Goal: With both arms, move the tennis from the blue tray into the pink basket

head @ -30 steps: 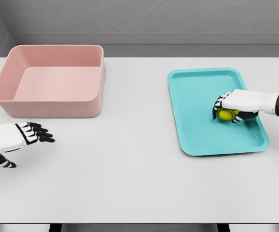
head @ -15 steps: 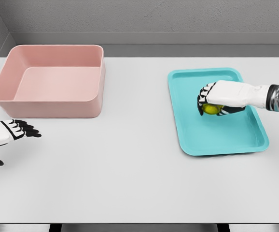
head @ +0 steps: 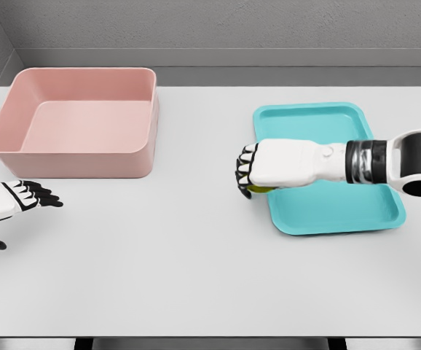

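At the left edge of the frame, nearest the camera, the left hand hangs low over the table, its dark fingers stretched out toward the right and holding nothing. It sits well apart from everything else, just below the front wall of the pink basket.

Right of centre, the right hand reaches in from the right edge, fingers curled down around the tennis ball. Only a thin yellow-green sliver of the ball shows under the palm, right at the left rim of the blue tray, so the ball is held at the tray's edge, not resting in it.

With 2 arms named in the task, a handover looks likely, and that is where things could fail. So little of the ball shows that the left hand has hardly any free surface to take; if the right fingers loosen first, the ball drops to the bare table and rolls. A wide gap also lies between the 2 hands, so a long sideways carry with a shallow hold could let the ball slip. Farther back, the basket's near wall stands tall; a low carry could clip it.
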You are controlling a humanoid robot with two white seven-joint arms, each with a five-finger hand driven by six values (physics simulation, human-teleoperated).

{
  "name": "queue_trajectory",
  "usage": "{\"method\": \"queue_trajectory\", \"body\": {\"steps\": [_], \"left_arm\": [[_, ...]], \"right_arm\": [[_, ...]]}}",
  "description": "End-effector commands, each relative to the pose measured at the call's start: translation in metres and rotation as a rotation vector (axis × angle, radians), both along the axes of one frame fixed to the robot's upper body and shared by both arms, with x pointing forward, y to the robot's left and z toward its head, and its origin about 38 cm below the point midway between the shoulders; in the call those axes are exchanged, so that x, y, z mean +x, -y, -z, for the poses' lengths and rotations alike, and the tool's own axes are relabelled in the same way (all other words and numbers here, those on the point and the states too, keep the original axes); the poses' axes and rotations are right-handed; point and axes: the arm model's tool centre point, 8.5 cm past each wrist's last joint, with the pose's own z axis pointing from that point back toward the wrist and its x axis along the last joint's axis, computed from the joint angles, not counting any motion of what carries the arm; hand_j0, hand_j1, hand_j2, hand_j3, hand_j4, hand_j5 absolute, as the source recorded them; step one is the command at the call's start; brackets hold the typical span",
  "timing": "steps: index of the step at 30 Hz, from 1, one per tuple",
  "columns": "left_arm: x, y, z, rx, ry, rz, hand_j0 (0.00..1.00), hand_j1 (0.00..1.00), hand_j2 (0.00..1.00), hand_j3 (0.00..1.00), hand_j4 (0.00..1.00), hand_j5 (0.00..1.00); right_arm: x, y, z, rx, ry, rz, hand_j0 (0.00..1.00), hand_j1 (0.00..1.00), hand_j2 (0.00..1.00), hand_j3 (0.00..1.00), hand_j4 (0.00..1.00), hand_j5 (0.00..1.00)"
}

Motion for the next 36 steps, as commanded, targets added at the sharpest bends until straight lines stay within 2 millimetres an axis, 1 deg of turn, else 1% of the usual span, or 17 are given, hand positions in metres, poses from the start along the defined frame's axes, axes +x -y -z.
{"method": "queue_trajectory", "body": {"steps": [1, 6, 9, 11, 12, 15, 17, 18, 19, 20, 21, 22, 24, 30, 31, 34, 36], "left_arm": [[0.0, 0.0, -0.001, -0.003, 0.0, -0.003, 1.0, 1.0, 1.0, 1.0, 1.0, 1.0], [0.001, 0.0, -0.001, -0.002, 0.003, -0.001, 1.0, 1.0, 1.0, 1.0, 1.0, 1.0], [0.001, 0.002, 0.001, -0.01, 0.004, 0.001, 1.0, 1.0, 1.0, 1.0, 1.0, 1.0], [0.001, 0.004, 0.001, -0.014, 0.004, 0.004, 1.0, 1.0, 1.0, 1.0, 1.0, 1.0], [0.001, 0.004, 0.001, -0.013, 0.004, 0.006, 1.0, 1.0, 1.0, 1.0, 1.0, 1.0], [0.001, 0.005, 0.002, -0.017, 0.004, 0.008, 1.0, 1.0, 1.0, 1.0, 1.0, 1.0], [0.001, 0.006, 0.002, -0.016, 0.004, 0.01, 1.0, 1.0, 1.0, 1.0, 1.0, 1.0], [0.0, 0.006, 0.002, -0.015, 0.004, 0.01, 1.0, 1.0, 1.0, 1.0, 1.0, 1.0], [0.001, 0.006, 0.002, -0.016, 0.005, 0.01, 1.0, 1.0, 1.0, 1.0, 1.0, 1.0], [0.001, 0.006, 0.002, -0.016, 0.003, 0.009, 1.0, 1.0, 1.0, 1.0, 1.0, 1.0], [0.001, 0.006, 0.002, -0.016, 0.003, 0.009, 1.0, 1.0, 1.0, 1.0, 1.0, 1.0], [0.001, 0.006, 0.002, -0.019, 0.004, 0.009, 1.0, 1.0, 1.0, 1.0, 1.0, 1.0], [0.001, 0.006, 0.002, -0.017, 0.004, 0.009, 1.0, 1.0, 1.0, 1.0, 1.0, 1.0], [0.001, 0.006, 0.002, -0.017, 0.003, 0.008, 1.0, 1.0, 1.0, 1.0, 1.0, 1.0], [0.001, 0.006, 0.002, -0.017, 0.003, 0.008, 1.0, 1.0, 1.0, 1.0, 1.0, 1.0], [0.001, 0.005, 0.002, -0.016, 0.003, 0.008, 1.0, 1.0, 1.0, 1.0, 1.0, 1.0], [0.001, 0.005, 0.002, -0.017, 0.004, 0.008, 1.0, 1.0, 1.0, 1.0, 1.0, 1.0]], "right_arm": [[-0.004, -0.028, -0.001, 0.043, -0.002, -0.052, 0.42, 0.42, 0.42, 0.42, 0.42, 0.42], [-0.015, -0.064, 0.014, 0.048, -0.021, -0.128, 0.41, 0.41, 0.41, 0.41, 0.41, 0.41], [-0.023, -0.094, 0.02, 0.058, -0.015, -0.181, 0.41, 0.41, 0.41, 0.41, 0.41, 0.41], [-0.026, -0.105, 0.03, 0.039, -0.036, -0.201, 0.41, 0.41, 0.41, 0.41, 0.41, 0.41], [-0.029, -0.115, 0.031, 0.045, -0.037, -0.217, 0.41, 0.41, 0.41, 0.41, 0.41, 0.41], [-0.036, -0.134, 0.03, 0.062, -0.036, -0.258, 0.41, 0.41, 0.41, 0.41, 0.41, 0.41], [-0.036, -0.138, 0.031, 0.064, -0.041, -0.263, 0.41, 0.41, 0.41, 0.41, 0.41, 0.41], [-0.031, -0.137, 0.034, 0.058, -0.047, -0.249, 0.41, 0.41, 0.41, 0.41, 0.41, 0.41], [-0.027, -0.141, 0.035, 0.054, -0.053, -0.245, 0.41, 0.41, 0.41, 0.41, 0.41, 0.41], [-0.022, -0.14, 0.041, 0.046, -0.068, -0.23, 0.41, 0.41, 0.41, 0.41, 0.41, 0.41], [-0.02, -0.144, 0.045, 0.042, -0.074, -0.223, 0.41, 0.41, 0.41, 0.41, 0.41, 0.41], [-0.013, -0.142, 0.051, 0.032, -0.088, -0.201, 0.41, 0.41, 0.41, 0.41, 0.41, 0.41], [-0.013, -0.149, 0.053, 0.036, -0.093, -0.206, 0.41, 0.41, 0.41, 0.41, 0.41, 0.41], [-0.011, -0.148, 0.06, 0.023, -0.102, -0.195, 0.41, 0.41, 0.41, 0.41, 0.41, 0.41], [-0.008, -0.147, 0.063, 0.017, -0.11, -0.183, 0.41, 0.41, 0.41, 0.41, 0.41, 0.41], [-0.007, -0.153, 0.074, 0.002, -0.133, -0.178, 0.41, 0.41, 0.41, 0.41, 0.41, 0.41], [-0.006, -0.152, 0.076, -0.001, -0.138, -0.174, 0.41, 0.41, 0.41, 0.41, 0.41, 0.41]]}}
